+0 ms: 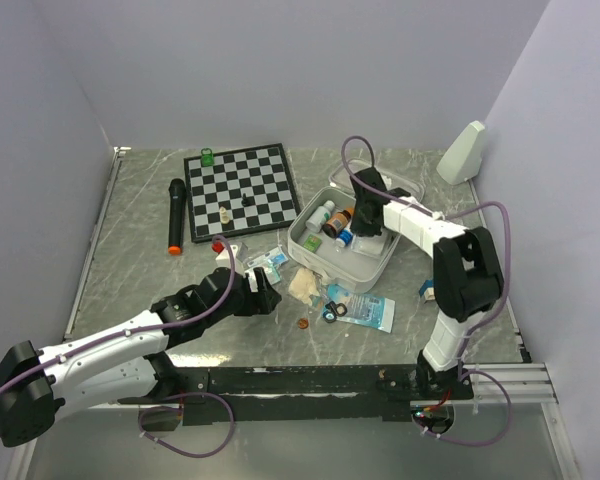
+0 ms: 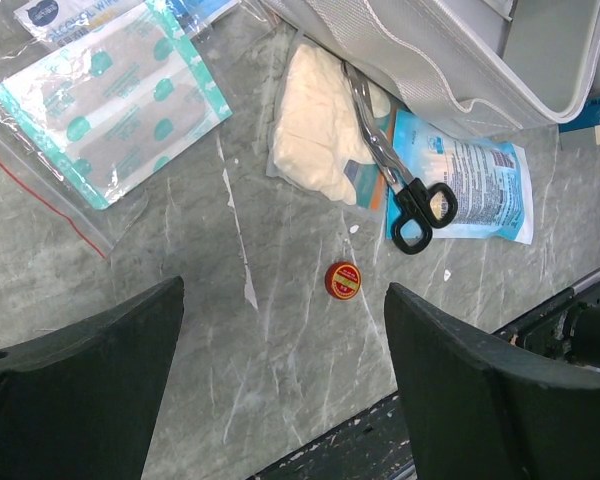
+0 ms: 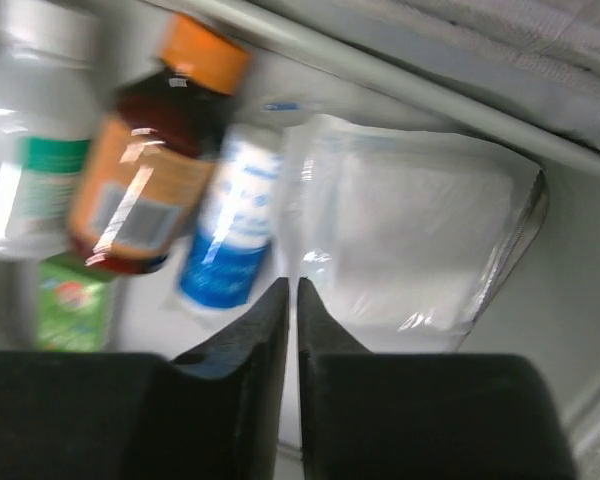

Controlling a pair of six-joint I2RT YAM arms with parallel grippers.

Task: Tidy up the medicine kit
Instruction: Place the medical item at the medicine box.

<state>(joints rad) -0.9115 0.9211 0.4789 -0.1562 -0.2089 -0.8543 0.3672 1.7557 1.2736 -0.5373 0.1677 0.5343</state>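
The medicine kit (image 1: 378, 264) lies open on the bench (image 1: 140, 250), right of the centre. The right hand (image 3: 291, 285) is inside it, fingers pressed almost together above a clear pouch (image 3: 420, 230). The left hand (image 2: 283, 290) is spread wide over the bench, near the kit's front left corner.

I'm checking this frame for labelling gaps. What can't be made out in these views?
- Right wrist: bottle labels, motion-blurred.
- Right wrist: whether the right hand pinches the pouch; its fingertips cover the edge.
- Top: kit lid, mostly behind the right arm.
- Top: chess pieces, too small to name.
- Left wrist: plaster bag, cut off at the left edge.
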